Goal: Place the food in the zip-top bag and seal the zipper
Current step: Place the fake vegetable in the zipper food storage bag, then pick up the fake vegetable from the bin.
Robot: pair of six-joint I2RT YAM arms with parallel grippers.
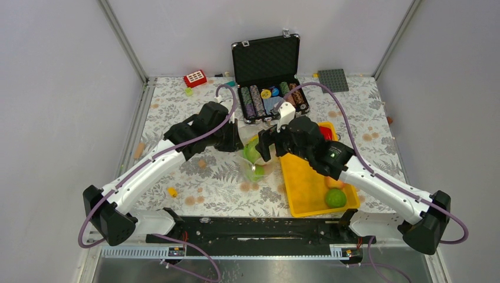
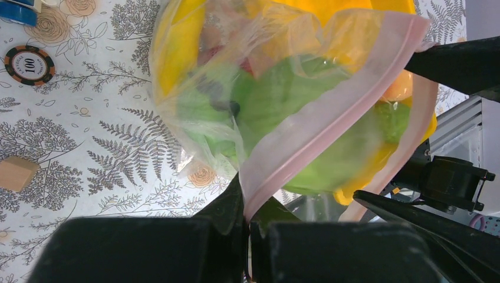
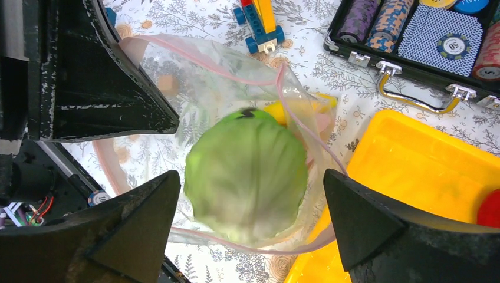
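The clear zip-top bag [image 1: 255,162] hangs between both arms with its mouth held up. My left gripper [image 2: 247,221] is shut on the bag's pink zipper [image 2: 330,118] at one corner. Green and yellow food [image 2: 283,100] shows through the plastic. My right gripper [image 3: 252,177] stands open right over the mouth. A round green food piece [image 3: 247,147], blurred, sits between its fingers and touches neither, inside the zipper [image 3: 194,56] loop. A yellow piece [image 3: 295,109] lies under it. On the yellow tray [image 1: 306,188] are a green piece [image 1: 335,197], an orange one [image 1: 330,183] and a red one [image 3: 489,209].
An open black case of poker chips [image 1: 268,76] stands behind the bag. Toy bricks [image 3: 259,20], a loose chip [image 2: 29,63] and a small wooden block [image 2: 16,173] lie on the patterned cloth. A grey baseplate [image 1: 333,79] and red brick [image 1: 194,78] sit at the back.
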